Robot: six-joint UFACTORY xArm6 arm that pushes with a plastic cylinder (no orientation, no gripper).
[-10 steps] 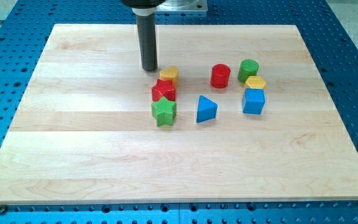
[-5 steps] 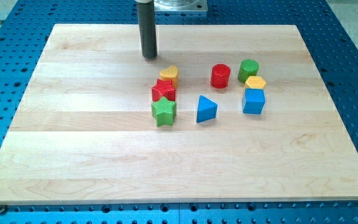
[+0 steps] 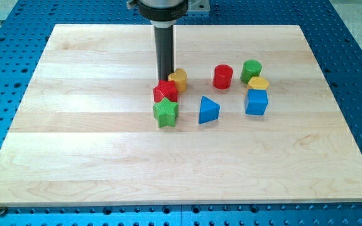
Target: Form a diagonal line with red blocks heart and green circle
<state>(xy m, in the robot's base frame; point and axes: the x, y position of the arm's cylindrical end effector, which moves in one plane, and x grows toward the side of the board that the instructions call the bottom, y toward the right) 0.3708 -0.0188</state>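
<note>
My tip (image 3: 164, 80) stands at the top edge of a red block (image 3: 165, 91) whose shape looks star-like or heart-like, and against the left side of a yellow heart-like block (image 3: 178, 79). A green star (image 3: 165, 113) touches the red block from below. A red cylinder (image 3: 222, 76) stands to the right of the yellow block. The green cylinder (image 3: 251, 69) is further right, near the view's top right of the cluster.
A blue triangle (image 3: 208, 110) lies right of the green star. A yellow hexagon (image 3: 257, 83) sits just below the green cylinder, with a blue cube (image 3: 256, 102) under it. The wooden board (image 3: 93, 163) is framed by a blue perforated table.
My tip went up the view, then came back down and to the right. It now sits beside the yellow block, which has shifted a little to the right.
</note>
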